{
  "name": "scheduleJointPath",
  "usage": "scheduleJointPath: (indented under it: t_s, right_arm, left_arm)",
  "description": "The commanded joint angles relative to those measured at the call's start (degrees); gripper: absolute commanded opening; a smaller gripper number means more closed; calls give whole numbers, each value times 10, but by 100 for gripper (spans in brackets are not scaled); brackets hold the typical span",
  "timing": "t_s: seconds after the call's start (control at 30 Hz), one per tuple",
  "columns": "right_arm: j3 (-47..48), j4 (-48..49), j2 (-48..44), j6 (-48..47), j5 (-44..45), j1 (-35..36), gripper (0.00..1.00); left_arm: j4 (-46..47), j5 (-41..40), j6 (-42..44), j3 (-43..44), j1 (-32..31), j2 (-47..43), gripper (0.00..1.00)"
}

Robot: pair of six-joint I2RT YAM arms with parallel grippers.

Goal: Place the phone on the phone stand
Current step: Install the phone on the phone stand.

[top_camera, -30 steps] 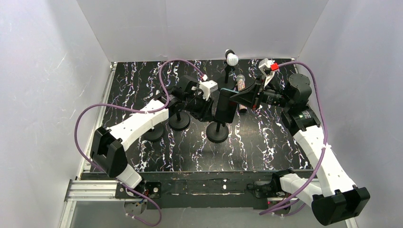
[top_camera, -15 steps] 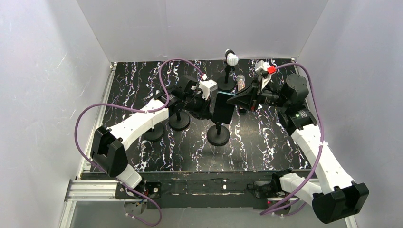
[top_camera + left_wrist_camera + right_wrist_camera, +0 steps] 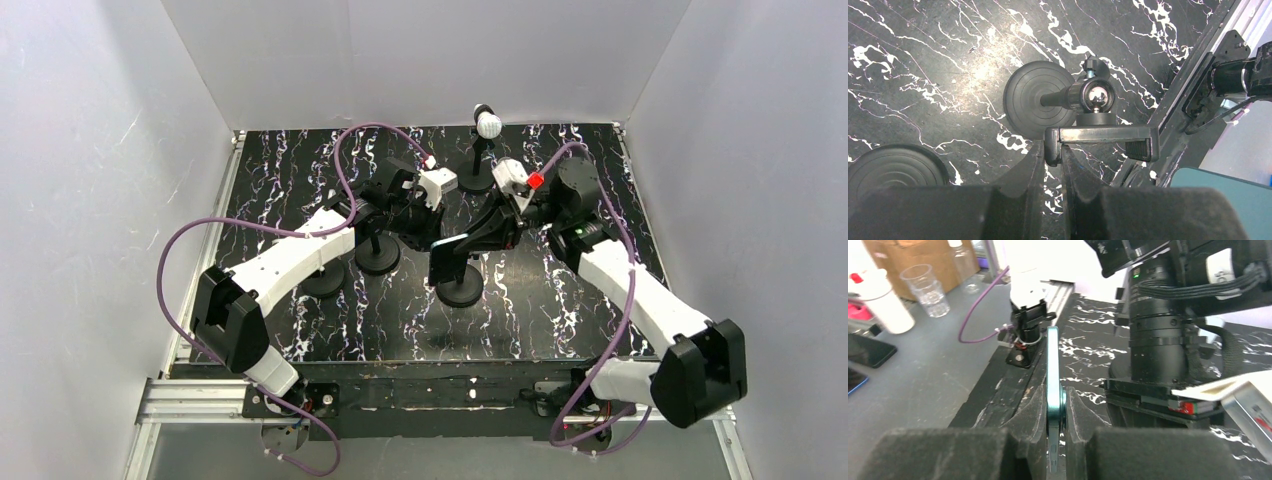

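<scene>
Phone [image 3: 1053,365] sits edge-on between the pads of the right gripper [image 3: 1054,410], which is closed tight on its lower part. Its long axis runs up and away from the fingers. In the top view it hangs at mid-frame, tilted, just above the stand [image 3: 1100,137] and not yet seated.

The left gripper [image 3: 1052,155] is nearly closed, pinching the left end of the stand's cradle [image 3: 1128,136]. The cradle bar runs left to right across the left wrist view. The base [image 3: 1038,102] lies above it in that frame.

From the cradle, the phone's teal corner shows at the lower right of the left wrist view, near but apart. The right arm carries the phone. Seating it likely calls for lining its flat back up with the cradle bar while the left arm steadies the stand.
</scene>
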Motion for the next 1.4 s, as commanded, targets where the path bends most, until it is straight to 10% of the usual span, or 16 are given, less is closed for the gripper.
scheduleJointPath:
  t_s: [0.0,0.9,1.37]
  right_arm:
    - [55,55,37,4,-88,13,1]
    - [65,150,147,-3,-75,33,1]
    - [67,620,258,409,-104,-9,1]
  left_arm:
    - [8,28,0,9,-2,-22,0]
    - [2,22,5,9,-2,-18,0]
    - [1,18,6,10,-2,-16,0]
